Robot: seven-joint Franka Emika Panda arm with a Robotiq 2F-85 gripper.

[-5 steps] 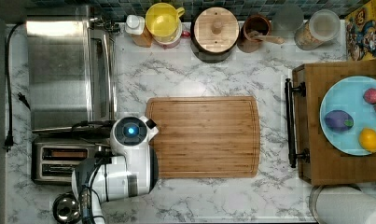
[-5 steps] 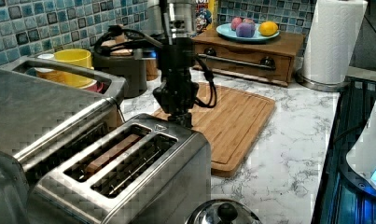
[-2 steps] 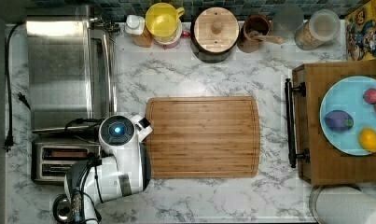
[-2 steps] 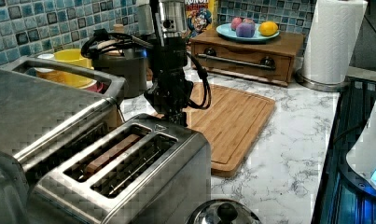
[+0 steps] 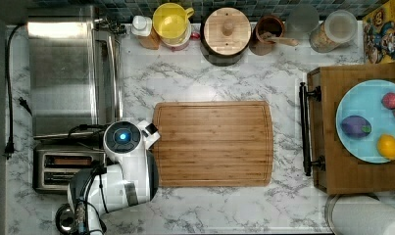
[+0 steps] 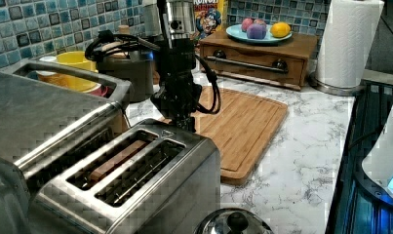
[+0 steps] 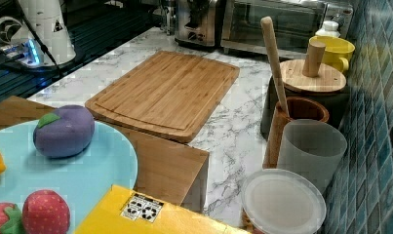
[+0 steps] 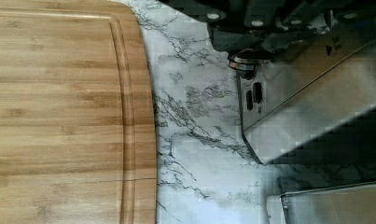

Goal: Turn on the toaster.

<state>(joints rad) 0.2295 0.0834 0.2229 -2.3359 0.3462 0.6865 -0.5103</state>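
The toaster is a small steel box with two long slots, in the foreground of the left view. In the top view the toaster lies at the left, below the big toaster oven. My gripper points straight down at the toaster's end that faces the cutting board, fingers together. In the wrist view the gripper sits right over a small round knob on the toaster's end face. My arm covers that end in the top view.
A bamboo cutting board lies just beside the toaster. A shiny kettle stands on its other side. Jars, a yellow cup and a lidded pot line the tiled wall. A wooden drawer box carries a blue plate of toy fruit.
My arm moved only slightly toward the top view's left, staying near the toaster's end. In the left view the gripper now stands right behind the toaster.
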